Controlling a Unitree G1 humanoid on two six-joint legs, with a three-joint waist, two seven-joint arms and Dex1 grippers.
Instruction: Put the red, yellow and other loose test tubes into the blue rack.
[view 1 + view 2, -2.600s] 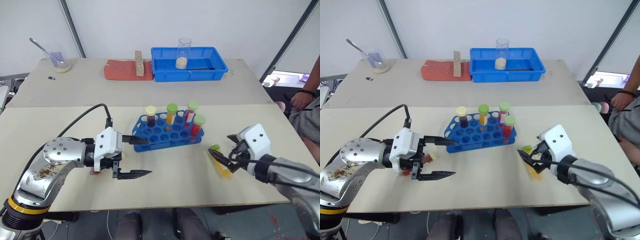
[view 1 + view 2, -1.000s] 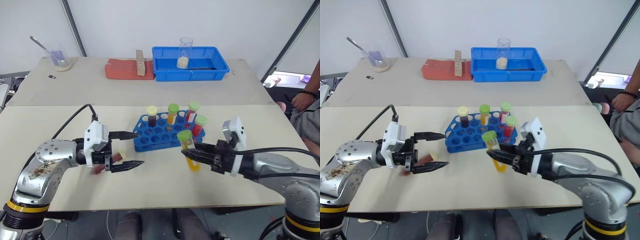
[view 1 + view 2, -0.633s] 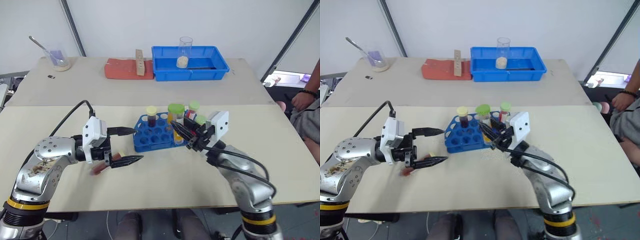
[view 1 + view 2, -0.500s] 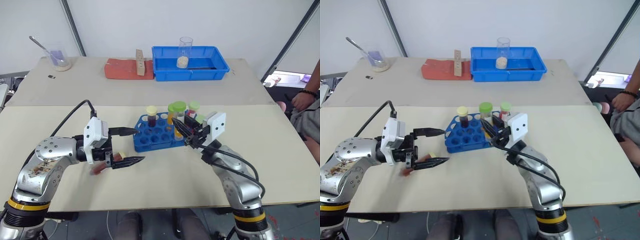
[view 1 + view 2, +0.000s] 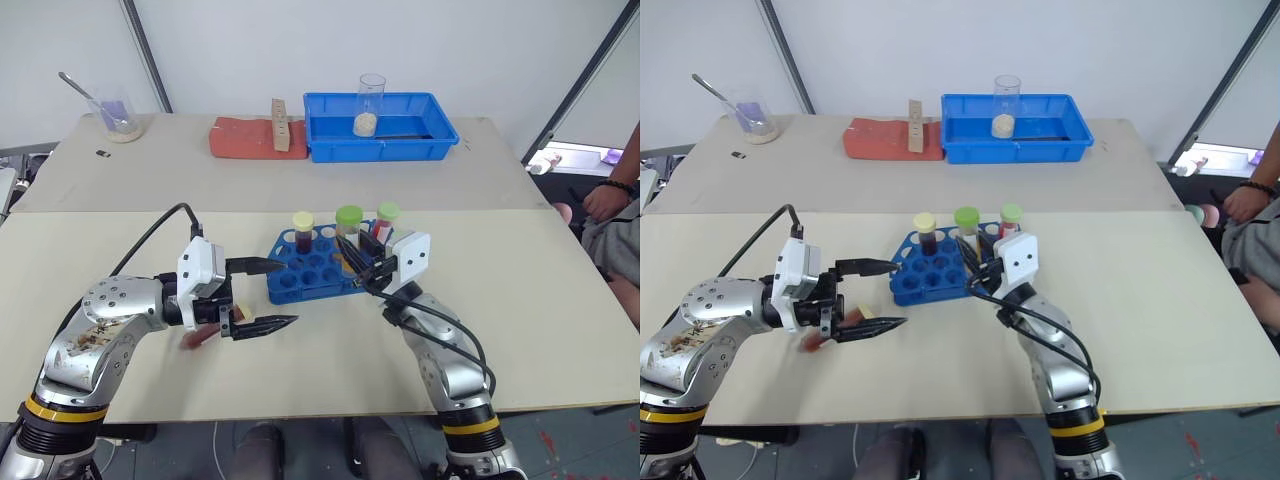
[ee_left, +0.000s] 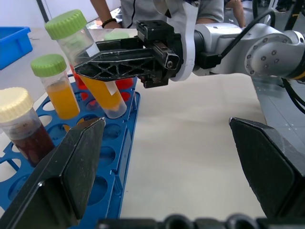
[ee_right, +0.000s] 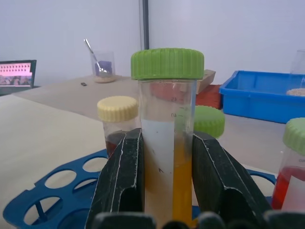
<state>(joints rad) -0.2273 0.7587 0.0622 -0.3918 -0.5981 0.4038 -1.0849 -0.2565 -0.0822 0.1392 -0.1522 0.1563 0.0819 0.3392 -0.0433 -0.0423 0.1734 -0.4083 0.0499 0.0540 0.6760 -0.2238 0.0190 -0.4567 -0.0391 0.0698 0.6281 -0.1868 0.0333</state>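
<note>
The blue rack point(image 5: 312, 268) stands mid-table with a cream-capped dark tube point(image 5: 302, 228) and green-capped tubes point(image 5: 386, 214) upright in it. My right gripper point(image 5: 350, 250) is shut on a green-capped tube of yellow liquid point(image 7: 167, 143), held tilted with its lower end just over the rack's holes. This same tube point(image 6: 90, 71) also appears in the left wrist view. My left gripper point(image 5: 290, 292) is open just left of the rack, pointing at it, with nothing between its fingers. A loose red tube point(image 5: 198, 337) lies on the table behind that gripper, partly hidden.
At the back stand a blue bin point(image 5: 420, 130) with a glass beaker point(image 5: 370, 100), a red block point(image 5: 245, 140) bearing a wooden piece, and a glass with a spoon point(image 5: 115, 118). A person point(image 5: 620, 205) sits at the right edge.
My right gripper has carried the yellow tube from the table right of the rack to over the rack, turning it more upright. The left gripper has stayed open in place.
</note>
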